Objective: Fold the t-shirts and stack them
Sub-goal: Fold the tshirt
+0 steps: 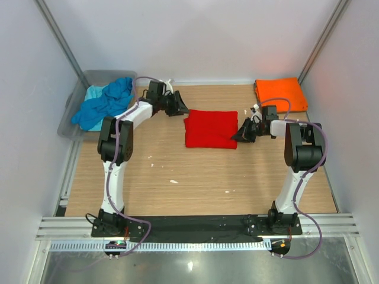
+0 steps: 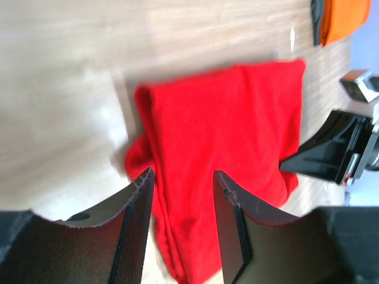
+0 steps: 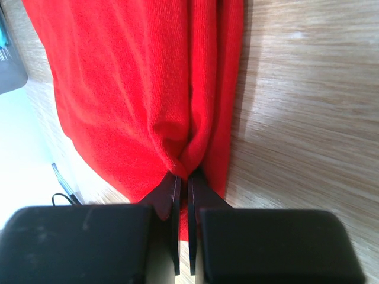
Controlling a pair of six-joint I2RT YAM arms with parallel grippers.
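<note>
Centrally, red t-shirt (image 1: 211,129) in right gripper (image 3: 183,177).

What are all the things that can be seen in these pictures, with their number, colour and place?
red t-shirt: 1, bright red, folded, middle of the table
orange t-shirt: 1, orange, folded, far right corner of the table
blue t-shirt: at least 1, blue, crumpled in the tub
turquoise t-shirt: 1, pale turquoise, in the tub, partly under the blue one
tub: 1, grey translucent, far left
table: 1, light wood
left fingers: 2, black, open, by the red t-shirt's far left corner
right fingers: 2, black, shut on a fold at the red t-shirt's right edge
</note>
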